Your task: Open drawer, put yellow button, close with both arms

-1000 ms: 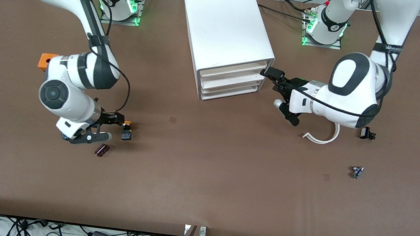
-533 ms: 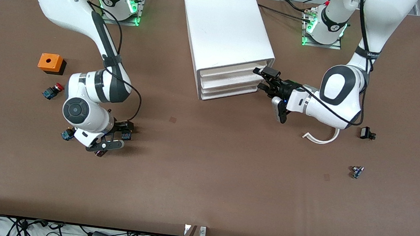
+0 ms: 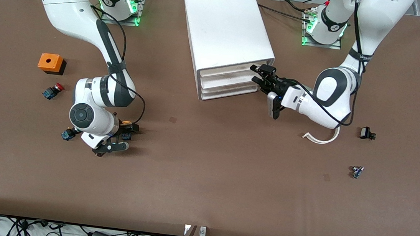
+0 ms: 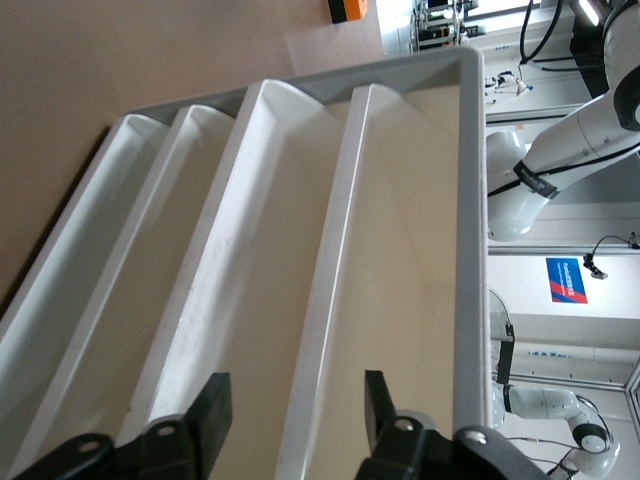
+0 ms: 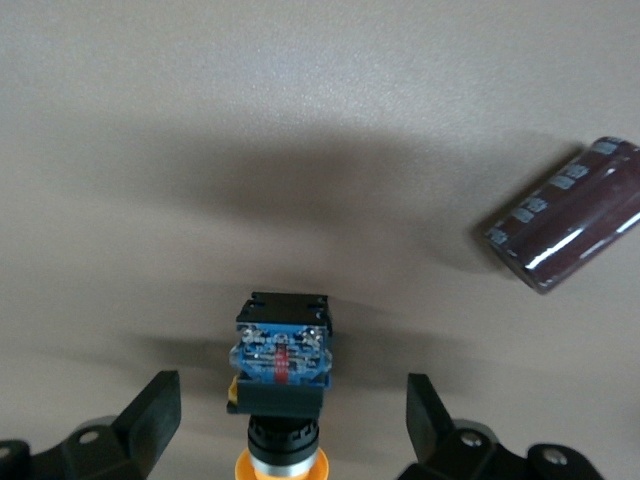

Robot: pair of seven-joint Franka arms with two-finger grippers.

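The white cabinet stands at the middle of the table near the robots' bases. Its top drawer sits level with the two fronts below it. My left gripper is at that drawer's front, open. In the left wrist view the left gripper has its fingers on either side of the drawer's lip. The yellow button lies on its side on the table toward the right arm's end. My right gripper is open around it. In the right wrist view the button lies between the open fingers of the right gripper, apart from both.
A dark cylinder lies beside the button. An orange box, a red-capped button and a small blue part lie beside the right arm. A white curved strip and two small parts lie near the left arm.
My right gripper has moved down until its fingers came round the yellow button. My left gripper has moved in to the top drawer's front.
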